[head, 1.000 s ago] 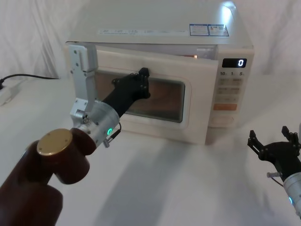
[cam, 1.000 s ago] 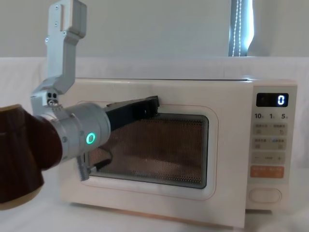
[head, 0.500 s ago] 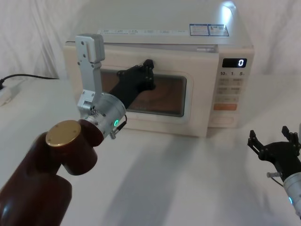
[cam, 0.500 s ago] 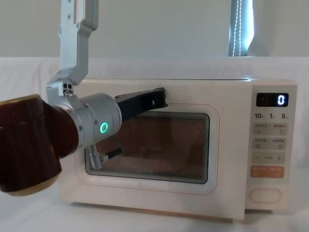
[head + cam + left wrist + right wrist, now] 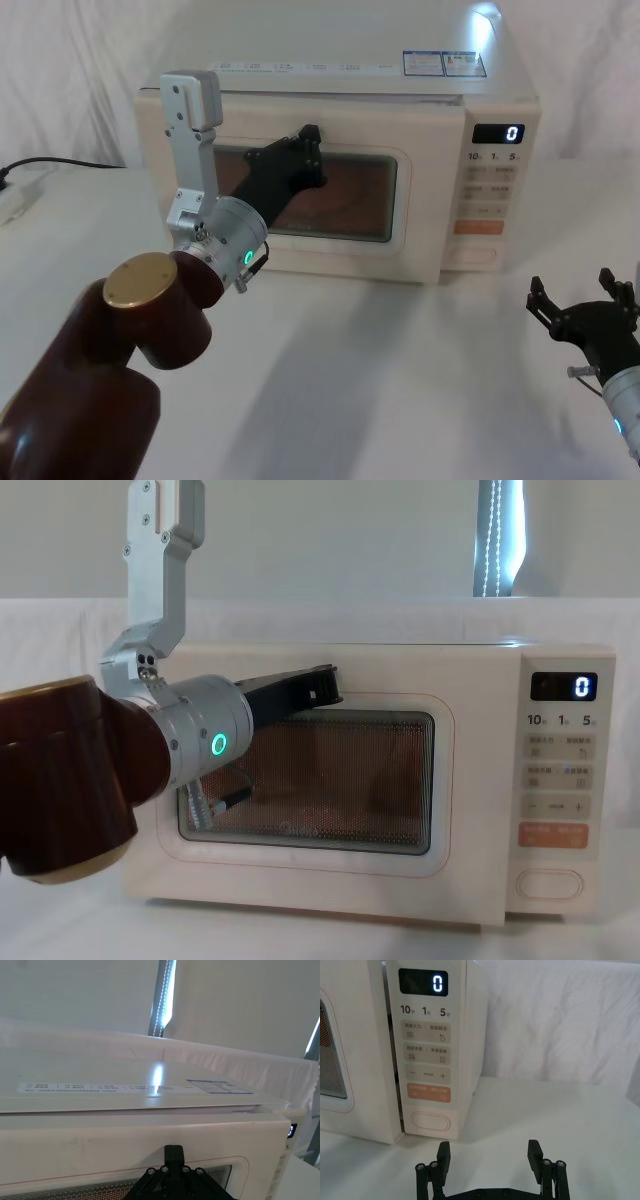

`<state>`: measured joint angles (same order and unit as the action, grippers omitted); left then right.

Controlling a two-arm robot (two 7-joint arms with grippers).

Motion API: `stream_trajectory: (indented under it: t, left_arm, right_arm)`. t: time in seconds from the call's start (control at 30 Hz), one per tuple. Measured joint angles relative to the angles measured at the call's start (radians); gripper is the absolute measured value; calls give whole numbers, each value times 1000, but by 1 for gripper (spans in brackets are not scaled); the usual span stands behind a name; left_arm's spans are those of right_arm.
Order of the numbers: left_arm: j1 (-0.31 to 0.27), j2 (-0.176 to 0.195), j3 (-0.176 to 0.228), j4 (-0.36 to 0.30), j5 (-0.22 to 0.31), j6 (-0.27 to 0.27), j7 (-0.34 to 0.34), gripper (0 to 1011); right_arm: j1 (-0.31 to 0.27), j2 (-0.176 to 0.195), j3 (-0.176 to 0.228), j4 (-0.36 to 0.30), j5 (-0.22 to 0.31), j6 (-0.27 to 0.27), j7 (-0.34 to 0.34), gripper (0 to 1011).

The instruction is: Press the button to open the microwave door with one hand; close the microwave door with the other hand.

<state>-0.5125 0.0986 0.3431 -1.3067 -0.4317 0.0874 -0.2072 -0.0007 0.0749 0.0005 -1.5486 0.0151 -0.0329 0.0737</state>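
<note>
The cream microwave door (image 5: 428, 195) with its dark window is still slightly ajar, also seen in the chest view (image 5: 452, 780). My left gripper (image 5: 306, 152) is shut, its black fingertips at the door's upper edge above the window (image 5: 326, 685) (image 5: 173, 1153). The wide cream button (image 5: 430, 1121) sits at the bottom of the control panel (image 5: 472, 257) (image 5: 548, 883). My right gripper (image 5: 489, 1154) hovers open low over the table, in front of and below the button, apart from it (image 5: 578, 296).
The display (image 5: 511, 133) reads 0, and an orange key (image 5: 429, 1092) sits just above the button. A white power strip with a black cable (image 5: 16, 196) lies at the far left. White cloth covers the table (image 5: 380, 380).
The door swung nearer to the oven but is still slightly ajar as my left gripper pushed it in. The right gripper has stayed where it was.
</note>
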Motion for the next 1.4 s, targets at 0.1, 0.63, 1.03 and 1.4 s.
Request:
stream_trajectory:
  t: [0.1,0.63,1.03,1.4]
  left_arm:
    - [-2,-6,-6,6,6,0,2,0]
    - [-31,-30,-23,55,24,-4,-1,0]
    - [-43,-46,-34,86,31,-11,-1,0]
    - [-31,-48,-43,67,34,4,3,0]
  right_arm:
    - [0,0,0,0,0,0,0,1002]
    - [0,0,0,0,0,0,0,1002]
    - [0,0,0,0,0,0,0,1002]
    - [0,0,0,0,0,0,0,1002]
